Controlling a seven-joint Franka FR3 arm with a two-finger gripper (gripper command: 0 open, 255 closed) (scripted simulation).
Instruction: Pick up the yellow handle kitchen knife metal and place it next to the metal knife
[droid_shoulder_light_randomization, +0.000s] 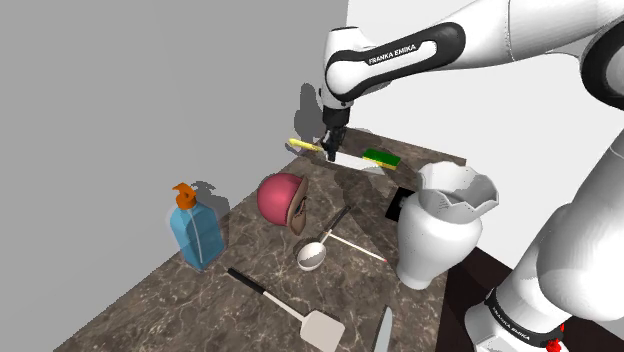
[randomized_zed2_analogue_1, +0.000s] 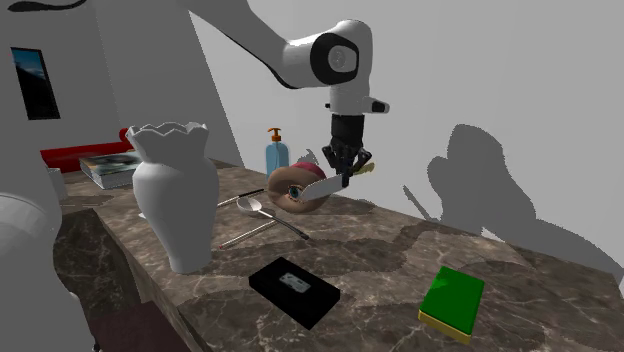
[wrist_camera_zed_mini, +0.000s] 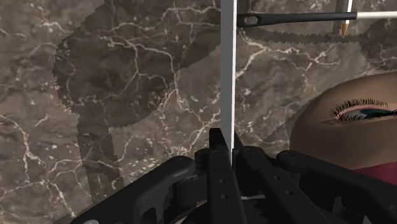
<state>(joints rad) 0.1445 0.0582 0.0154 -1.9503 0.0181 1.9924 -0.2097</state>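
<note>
The yellow-handled knife hangs above the marble counter (droid_shoulder_light_randomization: 200, 310), clasped by my gripper (droid_shoulder_light_randomization: 333, 150). Its yellow handle (droid_shoulder_light_randomization: 303, 145) sticks out toward the shoulder view's left and its pale blade (droid_shoulder_light_randomization: 352, 160) toward the right. In the second exterior view the gripper (randomized_zed2_analogue_1: 349, 172) holds the blade (randomized_zed2_analogue_1: 325, 187) in front of the doll head (randomized_zed2_analogue_1: 297, 187). In the wrist view the blade (wrist_camera_zed_mini: 228, 63) runs edge-on away from between my shut fingers (wrist_camera_zed_mini: 219, 159). The metal knife (droid_shoulder_light_randomization: 384, 330) lies at the counter's near edge, far from the gripper.
A white vase (droid_shoulder_light_randomization: 440, 225) stands near the stand, beside a black box (droid_shoulder_light_randomization: 400, 205). A green sponge (droid_shoulder_light_randomization: 381, 157) lies at the back. On the counter also sit a doll head (droid_shoulder_light_randomization: 283, 198), a ladle (droid_shoulder_light_randomization: 312, 255), a spatula (droid_shoulder_light_randomization: 290, 305) and a blue soap bottle (droid_shoulder_light_randomization: 195, 230).
</note>
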